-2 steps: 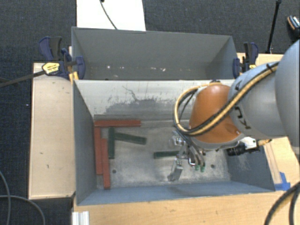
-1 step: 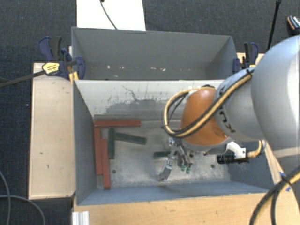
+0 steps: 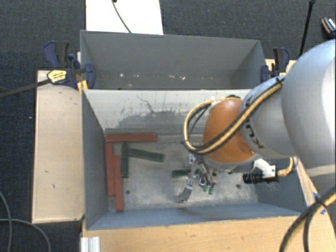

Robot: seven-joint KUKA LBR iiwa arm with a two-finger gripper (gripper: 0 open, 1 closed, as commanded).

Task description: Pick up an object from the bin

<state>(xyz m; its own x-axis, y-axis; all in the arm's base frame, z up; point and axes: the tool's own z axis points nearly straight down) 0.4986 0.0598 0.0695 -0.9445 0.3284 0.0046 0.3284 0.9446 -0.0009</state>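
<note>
Gripper point(image 3: 195, 185) low over the bin point(image 3: 173, 217) floor near the front wall, tip lost among cables, so open or closed cannot be told. Small dark green piece point(image 3: 180, 173) just beside it, part hidden, possibly touching. Green L-shape point(image 3: 137, 155) and red L-shape point(image 3: 113, 164) lie toward the left wall.

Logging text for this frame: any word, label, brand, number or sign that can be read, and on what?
None can be read.
The red L-shaped piece and the dark green L-shaped piece at the left of the grey bin bear no visible print; neither do its walls, the gripper or the arm's orange cover.
</note>
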